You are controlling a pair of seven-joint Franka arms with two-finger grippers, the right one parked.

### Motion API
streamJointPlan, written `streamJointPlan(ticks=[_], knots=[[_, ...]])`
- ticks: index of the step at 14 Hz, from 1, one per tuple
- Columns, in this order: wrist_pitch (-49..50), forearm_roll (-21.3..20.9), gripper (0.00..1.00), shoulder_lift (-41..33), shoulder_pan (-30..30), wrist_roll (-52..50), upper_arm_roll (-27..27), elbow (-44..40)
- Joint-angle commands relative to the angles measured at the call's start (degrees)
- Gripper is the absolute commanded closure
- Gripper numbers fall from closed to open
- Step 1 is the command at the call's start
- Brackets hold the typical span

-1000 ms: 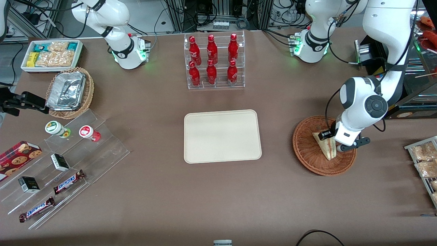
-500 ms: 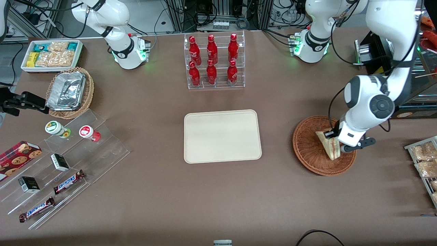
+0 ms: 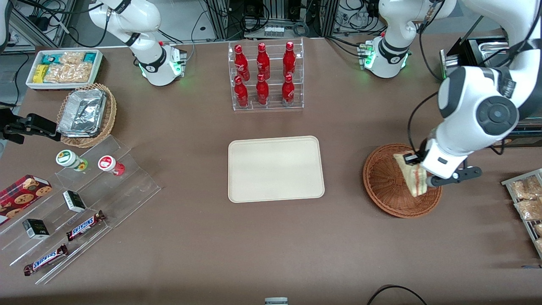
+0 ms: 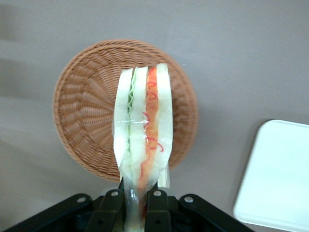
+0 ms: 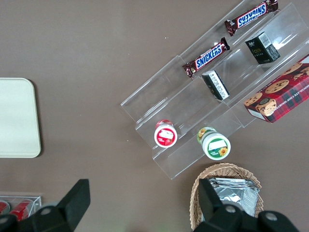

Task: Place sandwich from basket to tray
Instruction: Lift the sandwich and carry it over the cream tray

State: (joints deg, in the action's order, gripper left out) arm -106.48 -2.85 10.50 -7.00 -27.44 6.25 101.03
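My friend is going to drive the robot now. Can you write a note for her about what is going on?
Tool: shut on the sandwich, holding it up above the basket.
Tray: bare, mid-table, toward the parked arm's end from the basket.
Done: sandwich gripped and lifted out.
Left: carry it over the tray, lower it, let go.

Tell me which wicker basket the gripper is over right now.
The reddish-brown round basket toward the working arm's end. The gripper is above it, shut on the sandwich. The lighter basket holds foil containers.
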Motion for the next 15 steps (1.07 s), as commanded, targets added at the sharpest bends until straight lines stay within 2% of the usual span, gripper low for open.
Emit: streamJointPlan(ticks=[1,3,7,15], knots=[[2.2,0.4,1.0,3.4,-6.0,-10.0,-0.2,-6.4],[2.2,0.4,1.0,5.3,-9.8,-13.9,-0.2,-8.8],[1.7,0.5,1.0,9.6,-15.7,-14.1,-0.2,-12.5],[-0.3,0.6,1.0,28.2,-26.5,-14.2,0.7,-27.7]])
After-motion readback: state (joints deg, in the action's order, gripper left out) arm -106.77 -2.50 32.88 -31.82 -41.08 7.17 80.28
